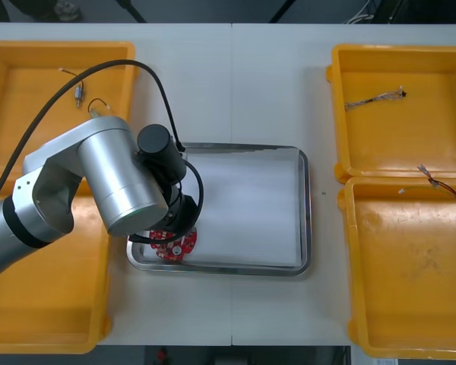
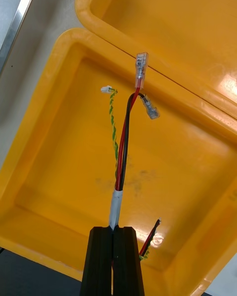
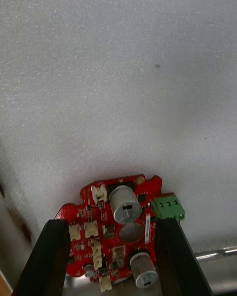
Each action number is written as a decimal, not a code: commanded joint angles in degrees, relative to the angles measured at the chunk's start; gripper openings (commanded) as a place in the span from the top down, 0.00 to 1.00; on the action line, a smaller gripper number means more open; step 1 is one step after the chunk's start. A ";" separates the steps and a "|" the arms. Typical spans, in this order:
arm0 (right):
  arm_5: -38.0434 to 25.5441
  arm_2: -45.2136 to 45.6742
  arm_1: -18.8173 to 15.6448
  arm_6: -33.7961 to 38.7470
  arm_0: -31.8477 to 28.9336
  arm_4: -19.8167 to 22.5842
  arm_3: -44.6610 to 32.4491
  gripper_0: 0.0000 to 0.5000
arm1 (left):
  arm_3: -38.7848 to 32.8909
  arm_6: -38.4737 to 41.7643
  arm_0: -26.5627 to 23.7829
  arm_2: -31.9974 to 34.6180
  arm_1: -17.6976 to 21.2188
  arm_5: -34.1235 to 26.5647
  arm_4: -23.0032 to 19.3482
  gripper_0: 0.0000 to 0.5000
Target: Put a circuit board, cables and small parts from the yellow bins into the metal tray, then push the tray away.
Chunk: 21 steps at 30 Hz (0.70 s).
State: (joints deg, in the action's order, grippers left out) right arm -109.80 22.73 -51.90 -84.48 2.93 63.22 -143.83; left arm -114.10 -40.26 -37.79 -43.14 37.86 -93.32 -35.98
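A round red circuit board [image 1: 174, 242] sits low in the near left corner of the metal tray [image 1: 305, 213], which is white inside. My left gripper [image 1: 173, 230] is right over it. In the left wrist view the two fingers of the left gripper [image 3: 113, 249] stand open above the circuit board [image 3: 116, 227], close to the tray's rim [image 3: 217, 253]. My right gripper [image 2: 117, 237] is shut on a red and black cable [image 2: 121, 148] and holds it above the near right yellow bin [image 2: 54, 148]. That cable [image 1: 443, 185] hangs at the front view's right edge.
The far right yellow bin [image 1: 349, 144] holds another cable [image 1: 376, 97]. In the far left bin [image 1: 15, 76] lie a thin cable [image 1: 99, 105] and a small metal part [image 1: 79, 93]. The near left bin [image 1: 53, 304] lies under my left arm.
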 commanded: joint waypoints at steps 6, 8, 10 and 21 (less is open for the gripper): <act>-0.20 -2.87 -1.98 -2.18 3.13 -0.12 -0.14 1.00 | -9.65 -3.34 -0.61 11.50 0.37 -10.92 -5.15 0.00; -0.20 -4.10 -1.98 -2.18 4.54 -0.91 -0.14 1.00 | -10.79 -5.36 -0.61 14.32 1.16 -13.11 -6.91 0.00; -0.20 -4.98 -1.98 -2.01 5.68 -1.35 -0.14 1.00 | -11.50 -7.20 -0.70 17.30 2.04 -15.13 -8.84 0.00; -0.20 -9.46 -2.94 -2.27 10.95 1.20 -0.14 1.00 | -9.47 -17.31 -2.72 31.63 7.40 -16.68 -18.34 0.00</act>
State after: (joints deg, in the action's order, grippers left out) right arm -109.81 15.66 -52.28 -84.48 10.98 63.21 -143.81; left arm -123.87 -54.62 -37.83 -14.20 41.79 -109.47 -52.28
